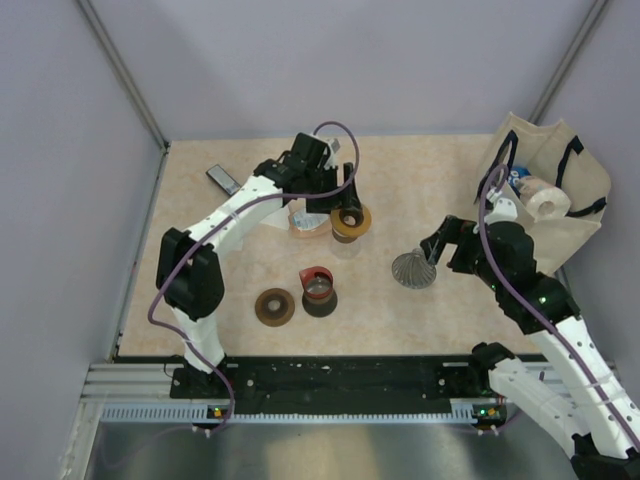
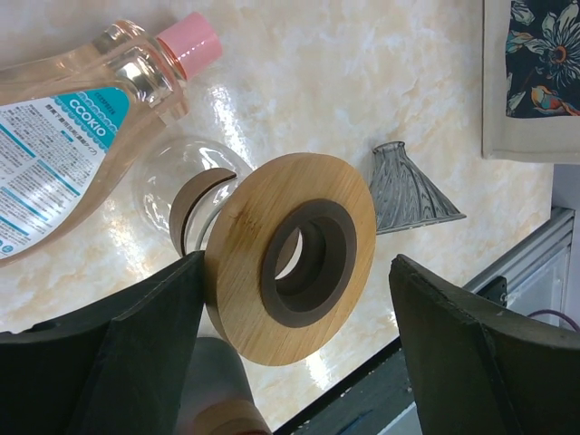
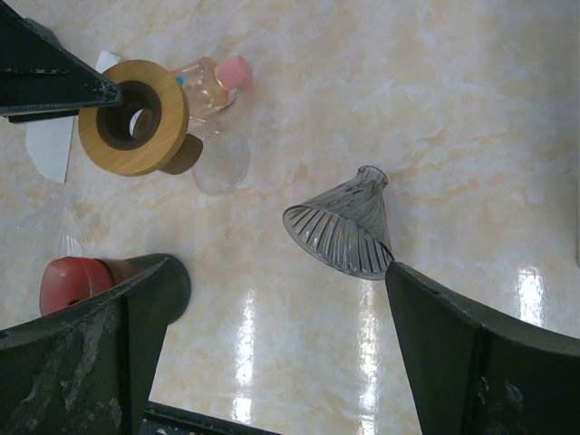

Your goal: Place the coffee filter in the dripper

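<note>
The dripper (image 1: 413,270), a ribbed grey glass cone, lies on its side (image 3: 344,231) right of centre, its wide mouth toward the near edge. My right gripper (image 1: 436,250) stands open (image 3: 281,267) just short of it, the cone's rim close to the right finger (image 3: 471,344). The white coffee filter (image 3: 50,149) lies flat beyond a wooden ring (image 1: 350,222). My left gripper (image 1: 345,205) is open (image 2: 297,263) around that ring (image 2: 290,258). The ring sits on top of a clear glass carafe.
A pink-capped bottle (image 2: 82,136) lies beside the ring and the clear glass carafe under it. A red-topped dark pot (image 1: 318,290) and a brown ring (image 1: 274,306) sit mid-table. A black bar (image 1: 222,180) lies back left. A canvas bag (image 1: 560,215) fills the back right.
</note>
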Controlling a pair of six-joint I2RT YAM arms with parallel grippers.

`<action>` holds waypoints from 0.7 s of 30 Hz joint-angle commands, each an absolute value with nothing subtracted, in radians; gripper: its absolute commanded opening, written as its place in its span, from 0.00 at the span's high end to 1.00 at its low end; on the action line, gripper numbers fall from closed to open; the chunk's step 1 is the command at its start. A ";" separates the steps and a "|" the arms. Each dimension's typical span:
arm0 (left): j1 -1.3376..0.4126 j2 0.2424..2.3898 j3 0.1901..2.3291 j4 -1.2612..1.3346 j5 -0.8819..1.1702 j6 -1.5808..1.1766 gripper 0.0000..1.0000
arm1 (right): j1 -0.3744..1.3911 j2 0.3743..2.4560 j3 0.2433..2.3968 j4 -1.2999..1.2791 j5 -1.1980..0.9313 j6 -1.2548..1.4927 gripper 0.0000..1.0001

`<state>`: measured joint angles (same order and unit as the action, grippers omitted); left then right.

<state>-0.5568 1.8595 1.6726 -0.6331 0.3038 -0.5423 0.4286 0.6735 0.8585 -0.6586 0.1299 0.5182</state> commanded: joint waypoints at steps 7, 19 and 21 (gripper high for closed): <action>-0.552 1.758 1.723 -0.658 0.206 -0.492 0.08 | 0.426 0.716 0.917 -0.621 0.115 0.512 0.02; -0.485 1.703 1.602 -0.643 0.231 -0.488 0.01 | 0.426 0.856 0.936 -0.525 -0.066 0.470 0.02; -0.473 1.666 1.562 -0.649 0.235 -0.491 0.01 | 0.425 0.874 0.920 -0.529 -0.049 0.450 0.02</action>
<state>-0.5007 1.7523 1.6135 -0.6594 0.2066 -0.4950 0.4286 0.8402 0.8864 -0.5823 -0.0093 0.4946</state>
